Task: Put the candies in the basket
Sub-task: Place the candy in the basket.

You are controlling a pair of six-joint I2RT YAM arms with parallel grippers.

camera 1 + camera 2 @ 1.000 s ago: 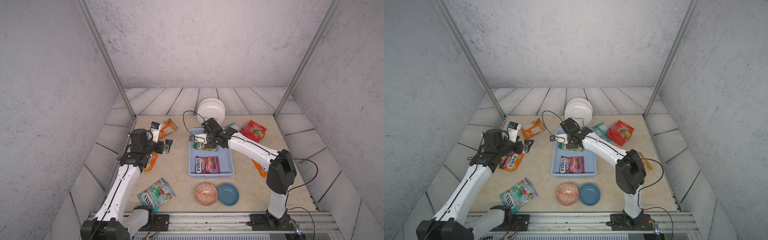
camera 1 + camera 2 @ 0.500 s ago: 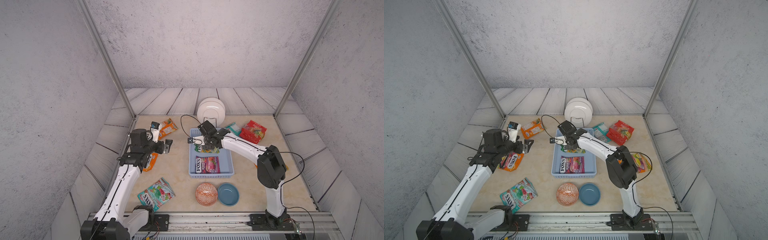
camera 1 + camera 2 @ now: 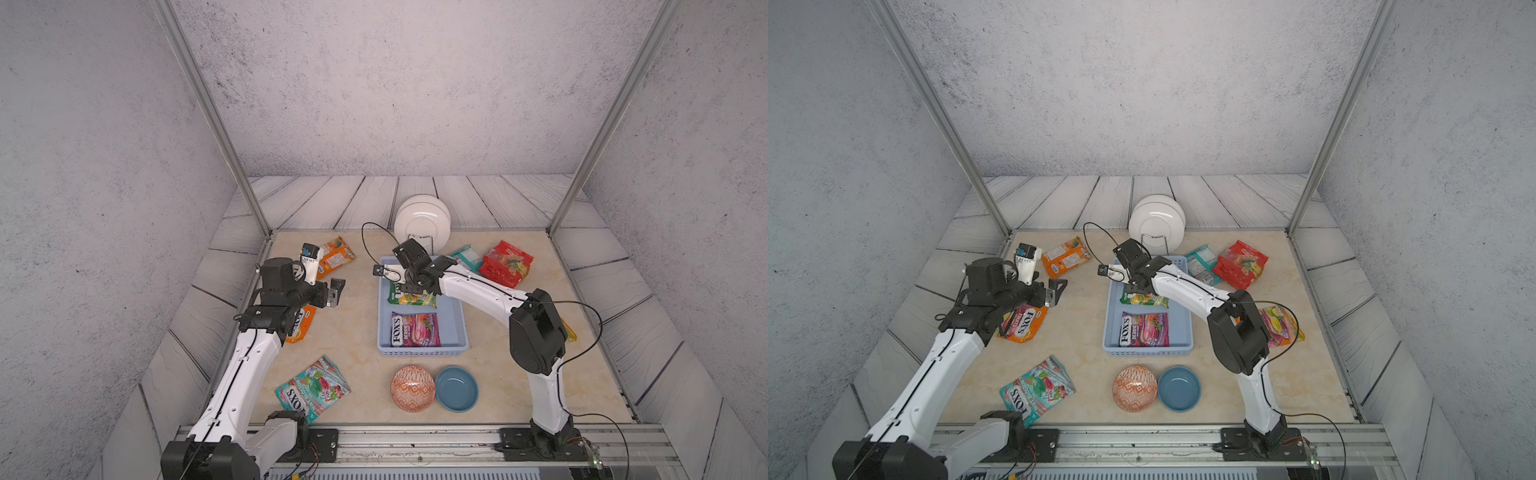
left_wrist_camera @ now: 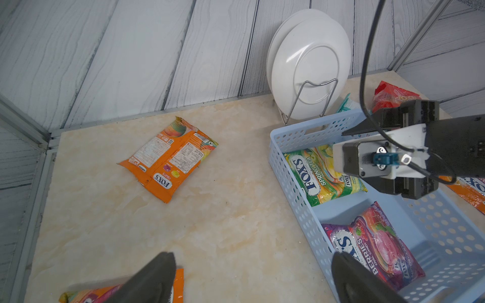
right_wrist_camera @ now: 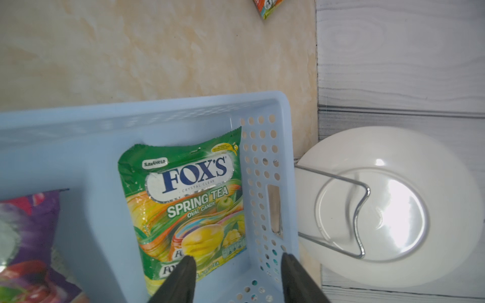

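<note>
the green bag (image 5: 189, 204) is seen flat at the far end of the basket (image 5: 131, 110), below the right claw (image 5: 237, 258), parted and empty. the left claw (image 4: 253, 255) is spread wide, empty. the basket wall could be clipped by a sideways withdrawal.

Both top views: high on my base side, tilted down toward the back wall (image 3: 395, 104), whole table (image 3: 357, 332) in frame. Left wrist camera: low and close, looking across at the basket (image 4: 296, 136) and plates (image 4: 309, 65). Right wrist camera: close above the basket's far corner, looking down. Both wrist views share the green bag (image 5: 183, 204) and the plates.
</note>
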